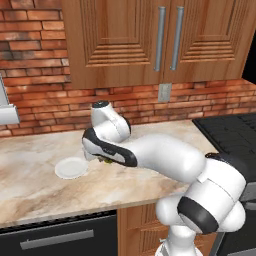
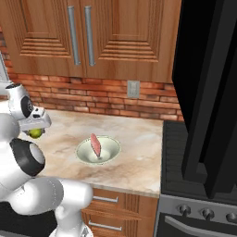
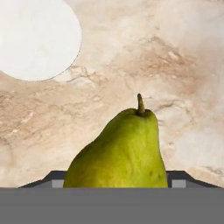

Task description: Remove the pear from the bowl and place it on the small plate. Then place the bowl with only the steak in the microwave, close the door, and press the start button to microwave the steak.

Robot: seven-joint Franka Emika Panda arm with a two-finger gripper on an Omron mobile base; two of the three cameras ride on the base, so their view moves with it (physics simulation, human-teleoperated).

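Observation:
My gripper (image 2: pixel 35 133) is shut on the yellow-green pear (image 3: pixel 122 151) and holds it above the marble counter, stem pointing away from the hand. The pear (image 2: pixel 34 134) hangs left of the off-white bowl (image 2: pixel 111 155), well clear of it. Inside the bowl lies the pink-red steak (image 2: pixel 96 145) alone. The small plate (image 1: pixel 71 168) rests flat on the counter just left of my hand (image 1: pixel 102 159); in the hand view the small plate (image 3: pixel 37 39) sits at the upper left, apart from the pear. The black microwave door (image 2: pixel 208 92) stands swung open at the right.
A black gas stove (image 2: pixel 194 152) adjoins the counter on the right, below the door. Wooden cabinets (image 1: pixel 150 35) hang over a brick wall with an outlet (image 2: pixel 133 89). A dark dishwasher front (image 1: pixel 55 237) sits under the counter edge.

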